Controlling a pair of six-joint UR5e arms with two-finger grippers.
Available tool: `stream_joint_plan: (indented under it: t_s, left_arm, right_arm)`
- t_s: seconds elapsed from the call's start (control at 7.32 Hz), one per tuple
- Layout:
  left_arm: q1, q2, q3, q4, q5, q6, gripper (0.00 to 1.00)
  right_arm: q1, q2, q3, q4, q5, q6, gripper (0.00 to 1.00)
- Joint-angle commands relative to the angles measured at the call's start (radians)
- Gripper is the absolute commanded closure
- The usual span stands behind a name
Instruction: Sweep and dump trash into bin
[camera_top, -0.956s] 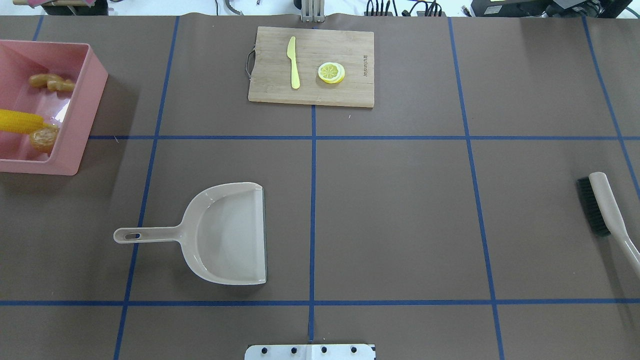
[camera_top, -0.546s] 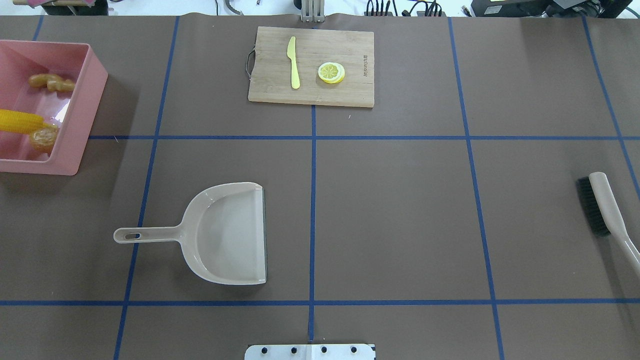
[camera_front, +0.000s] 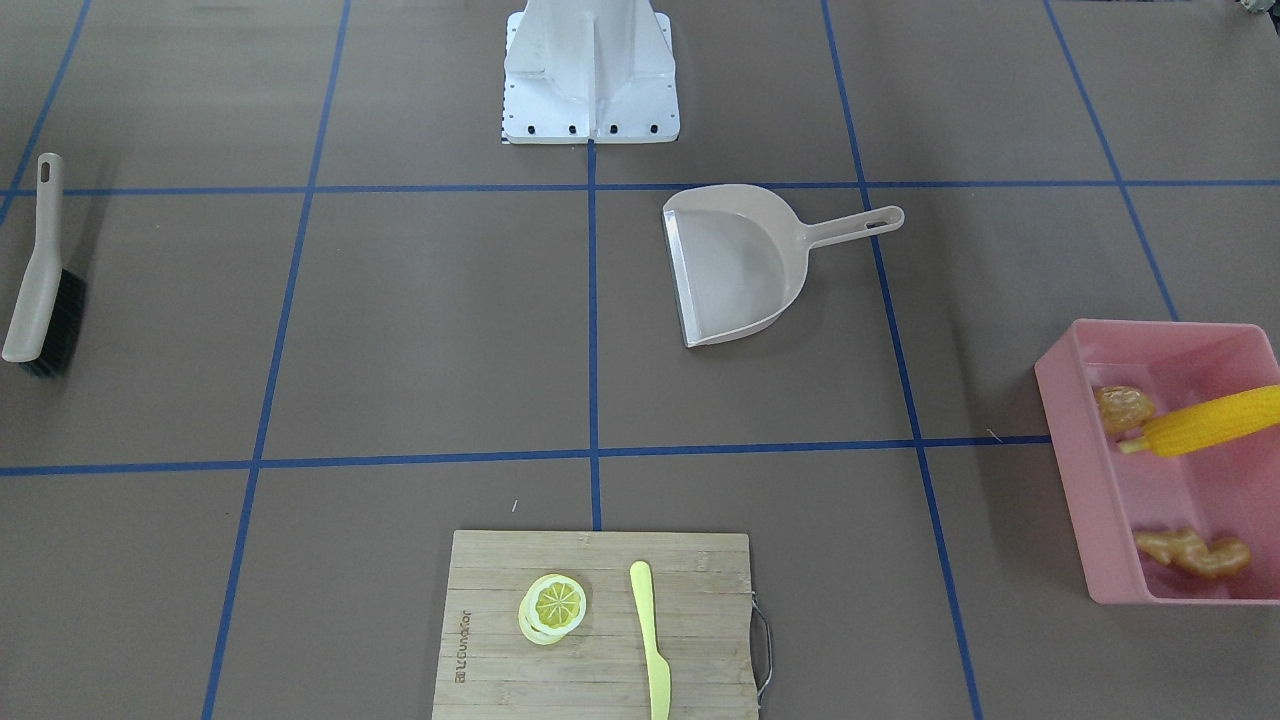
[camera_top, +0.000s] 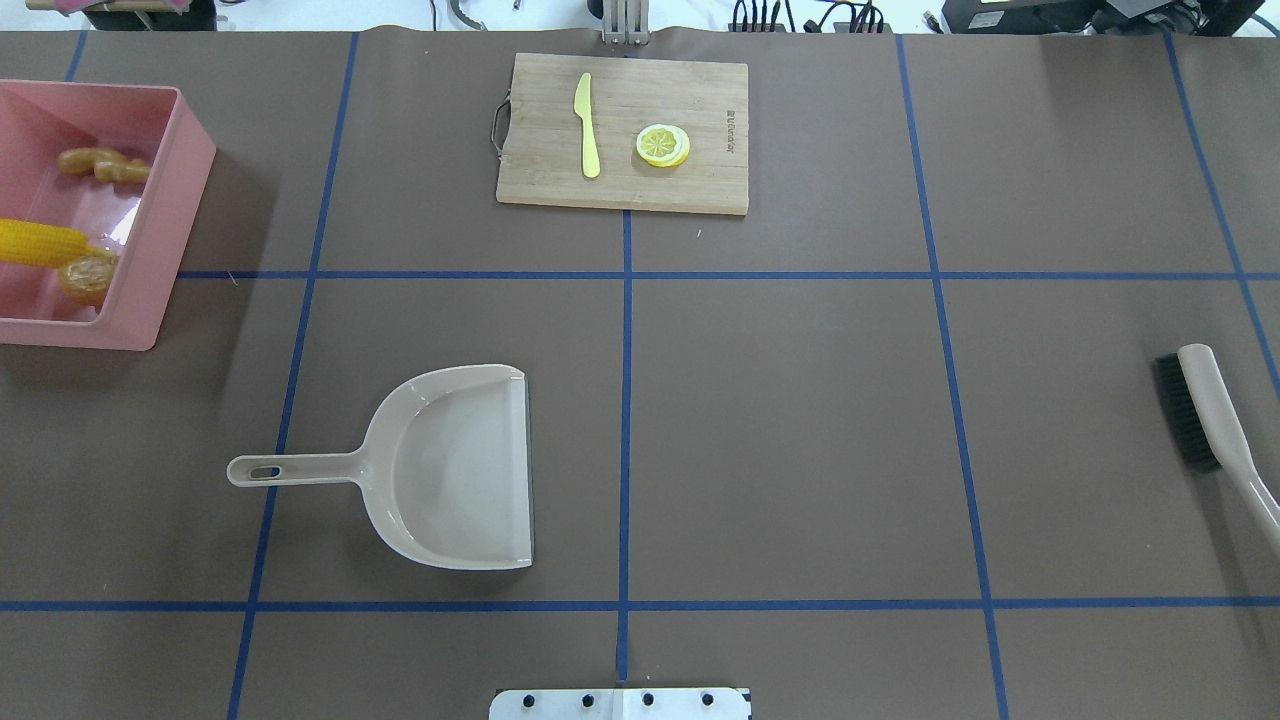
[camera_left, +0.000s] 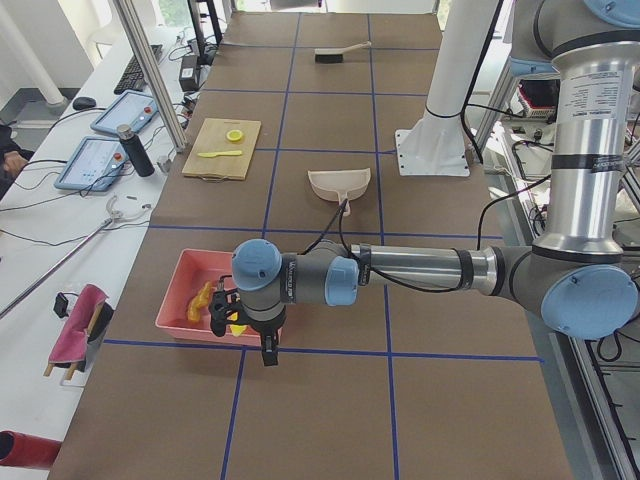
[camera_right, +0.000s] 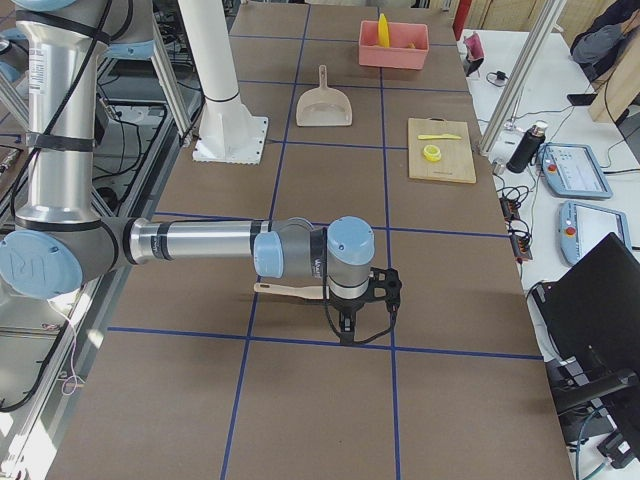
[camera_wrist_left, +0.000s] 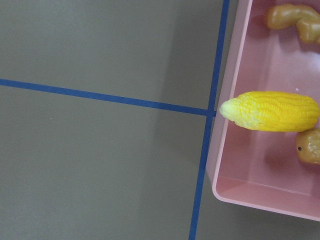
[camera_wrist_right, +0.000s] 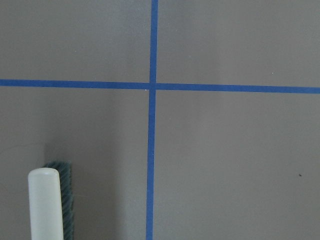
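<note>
**Trash Binned: Collision Hazard**

Corn cob, potato and ginger root lie inside the pink bin. Jaw state of left gripper and right gripper cannot be determined. Risk: the left gripper hangs close to the bin, so a low move may strike its wall and spill the cob.

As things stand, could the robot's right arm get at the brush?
Probably yes: the right gripper hangs close by the brush, which lies flat on the table with nothing on it or against it to block the way.
</note>
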Motion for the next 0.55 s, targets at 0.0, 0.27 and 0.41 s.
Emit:
stream_joint_plan:
  t_s: [0.0,0.27,0.41]
  left_arm:
    - [0.0,0.0,-0.001,0.0,0.0,-0.001,0.02]
    - [0.0,0.0,0.001,0.0,0.0,-0.001,0.02]
    - [0.0,0.0,0.001,0.0,0.0,-0.001,0.02]
  right_arm:
    - [0.0,-0.006,-0.001,-0.001,-0.002,0.001,0.0]
    - [0.0,-0.009,-0.005,-0.001,-0.005,0.004,0.0]
    - [0.0,-0.009,-0.008,-0.001,-0.007,0.004,0.0]
